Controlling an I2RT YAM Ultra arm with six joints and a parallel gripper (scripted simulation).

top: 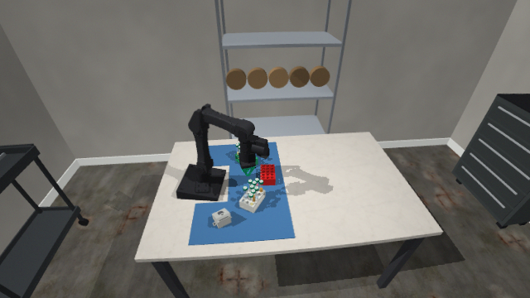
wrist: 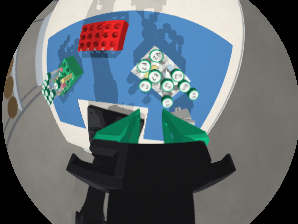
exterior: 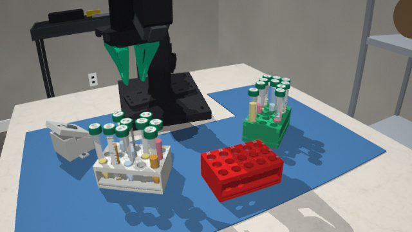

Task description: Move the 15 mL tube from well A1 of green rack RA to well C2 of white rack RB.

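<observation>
Grey walls and a tall shelf unit [top: 224,79] with brown discs [top: 277,77] are sitting behind the pale worktop [top: 356,182], and a blue mat [exterior: 322,142] is covering its arm side, so I'm using the red rack [exterior: 244,167] in the middle of the mat as my landmark. Green rack RA [exterior: 267,127] is standing just behind and to the right of the red one in the exterior view, packed with green-capped tubes, and the 15 mL tube [exterior: 253,104] with the yellowish fill is sitting upright at its near-left corner, which doesn't look like A1 though I can't read the labels. White rack RB [exterior: 129,167] is standing to the left of the red rack, also crowded with tubes, and the grey DONE button box [exterior: 69,142] is sitting further left beyond that. The gripper [exterior: 132,78] is hanging high above the mat, up and left of the red rack, green fingers [exterior: 121,62] partly apart and pinching nothing, pointing straight down.
</observation>
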